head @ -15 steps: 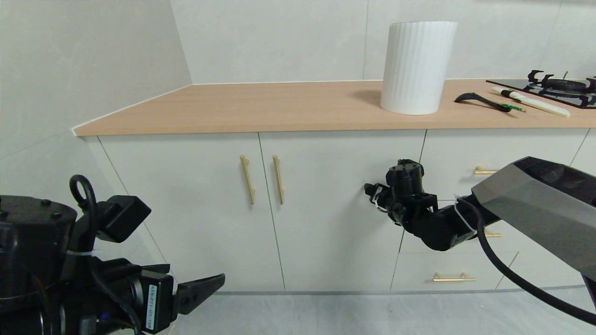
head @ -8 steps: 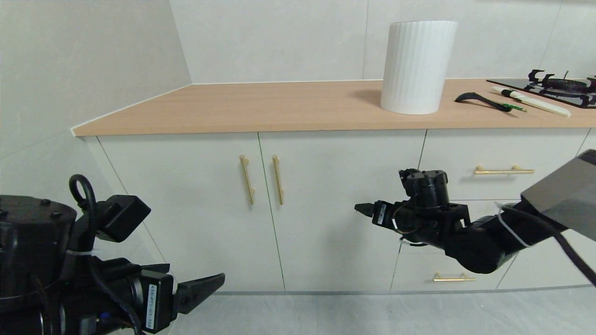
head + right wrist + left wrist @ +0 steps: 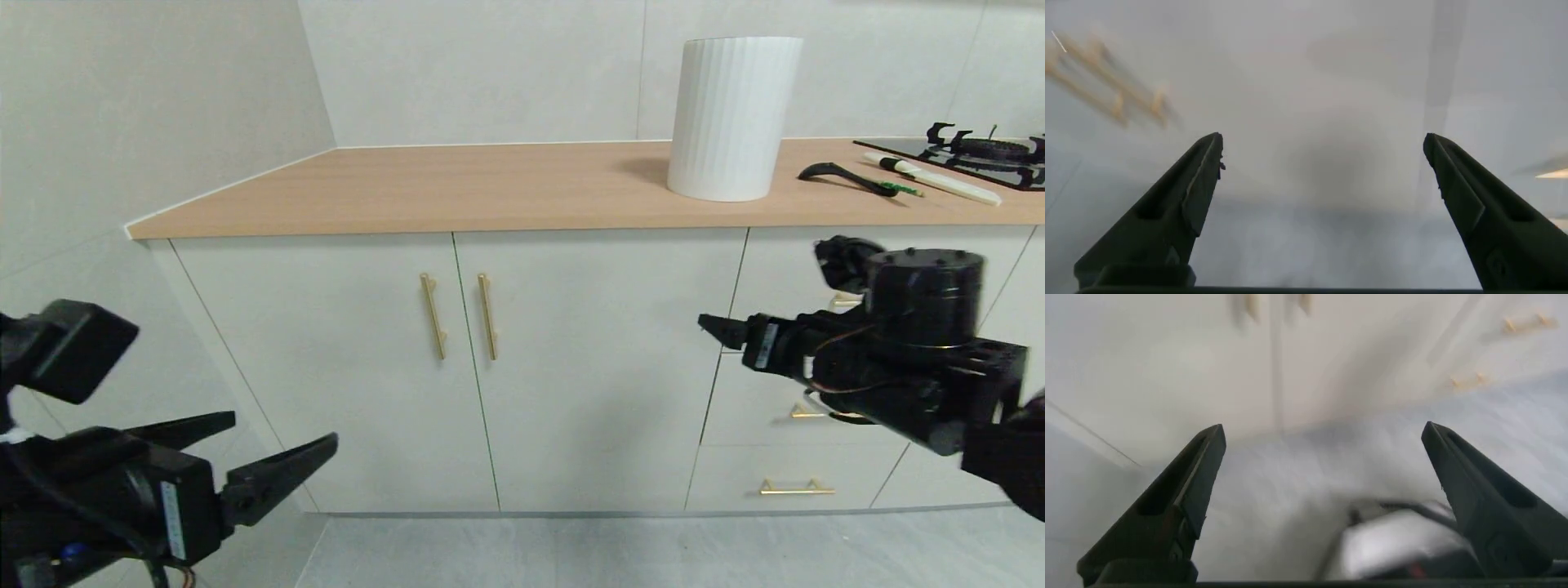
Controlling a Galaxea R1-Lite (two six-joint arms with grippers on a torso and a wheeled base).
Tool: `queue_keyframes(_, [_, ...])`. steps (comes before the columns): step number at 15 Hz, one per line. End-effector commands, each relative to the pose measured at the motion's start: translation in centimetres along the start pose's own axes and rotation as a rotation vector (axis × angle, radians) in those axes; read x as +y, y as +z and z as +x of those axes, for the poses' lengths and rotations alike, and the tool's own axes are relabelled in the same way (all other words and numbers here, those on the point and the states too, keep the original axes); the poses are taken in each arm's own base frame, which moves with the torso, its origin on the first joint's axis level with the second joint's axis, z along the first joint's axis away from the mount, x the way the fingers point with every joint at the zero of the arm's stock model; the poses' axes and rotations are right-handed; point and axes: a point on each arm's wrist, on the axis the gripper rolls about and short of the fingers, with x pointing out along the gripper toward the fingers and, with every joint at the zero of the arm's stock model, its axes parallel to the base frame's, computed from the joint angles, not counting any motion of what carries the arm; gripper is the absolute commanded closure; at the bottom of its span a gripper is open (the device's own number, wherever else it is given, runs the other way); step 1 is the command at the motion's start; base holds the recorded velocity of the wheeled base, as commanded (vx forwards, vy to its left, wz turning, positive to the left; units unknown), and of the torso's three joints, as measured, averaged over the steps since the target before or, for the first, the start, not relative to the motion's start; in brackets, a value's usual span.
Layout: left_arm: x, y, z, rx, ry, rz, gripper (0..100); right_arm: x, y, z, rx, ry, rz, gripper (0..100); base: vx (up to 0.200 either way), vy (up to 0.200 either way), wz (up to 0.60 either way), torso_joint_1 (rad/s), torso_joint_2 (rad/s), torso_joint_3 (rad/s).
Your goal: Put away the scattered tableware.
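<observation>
On the wooden counter at the right lie a black spoon [image 3: 841, 175] and a long white utensil [image 3: 935, 180] with a small green piece [image 3: 902, 189] beside it. A tall white ribbed container [image 3: 731, 118] stands to their left. My right gripper [image 3: 722, 329] hangs below counter level in front of the drawers and points left; the right wrist view shows it open [image 3: 1323, 143] and empty before a cabinet front. My left gripper [image 3: 286, 429] is low at the left, open and empty; in the left wrist view [image 3: 1323, 437] it faces the floor and the cabinet base.
White cabinet doors with vertical gold handles [image 3: 461, 314] fill the middle. Drawers with gold handles [image 3: 796, 488] lie behind the right arm. A black gas hob [image 3: 984, 151] sits at the counter's far right. A wall closes the left side, and the counter's left half [image 3: 392, 188] is bare.
My right arm has swung right and risen, its gripper now level and pointing left. My left arm has shifted left, and both of its fingers now show spread apart.
</observation>
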Motion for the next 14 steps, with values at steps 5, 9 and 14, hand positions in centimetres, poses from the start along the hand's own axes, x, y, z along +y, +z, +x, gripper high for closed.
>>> queue_keyframes(5, [2.3, -4.1, -10.5, -0.359, 0.101, 0.093, 0, -6.6, 1.5, -22.7, -0.391, -0.214, -0.253, 0, 0.0, 0.0, 0.0, 0.0, 0.0, 0.0])
queue_keyframes(9, [2.5, -8.5, -14.6, -0.441, 0.275, 0.072, 0, -8.1, -3.0, -30.3, -0.445, -0.288, -0.273, 0, 0.0, 0.0, 0.0, 0.0, 0.0, 0.0])
queue_keyframes(14, [1.4, -11.6, -16.1, -0.537, 0.476, 0.102, 0, -8.9, -6.5, -32.6, -0.428, -0.42, -0.246, 0, 0.0, 0.0, 0.0, 0.0, 0.0, 0.0])
